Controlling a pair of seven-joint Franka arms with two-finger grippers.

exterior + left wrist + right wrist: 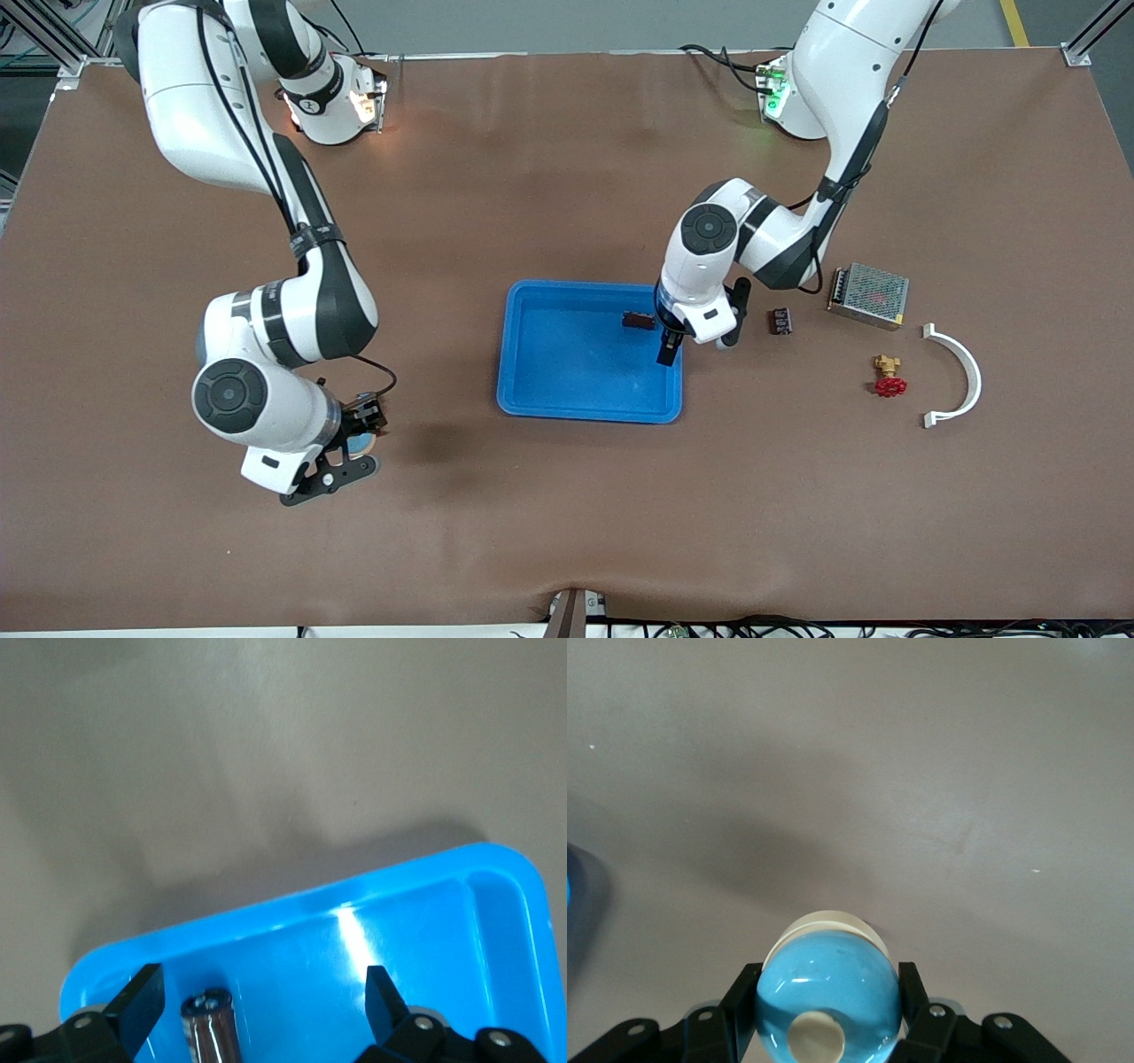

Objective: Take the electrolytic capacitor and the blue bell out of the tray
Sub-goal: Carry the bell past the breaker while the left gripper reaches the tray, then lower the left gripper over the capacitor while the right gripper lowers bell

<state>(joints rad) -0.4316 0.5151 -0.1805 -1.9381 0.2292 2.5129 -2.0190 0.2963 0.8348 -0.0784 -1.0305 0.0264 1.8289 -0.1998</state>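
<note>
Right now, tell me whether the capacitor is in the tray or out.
In. The capacitor lies on the blue tray floor, between the open left gripper fingers.

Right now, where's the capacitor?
In the front view the capacitor lies in the blue tray, by the wall toward the left arm's end. The open left gripper hangs right over it; the left wrist view shows it between the fingers.

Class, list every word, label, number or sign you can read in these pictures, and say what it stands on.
None can be read.
Power supply: any label too small to read.
Right arm's wrist: a small mark, too small to read.
Capacitor: no print shows.
</note>
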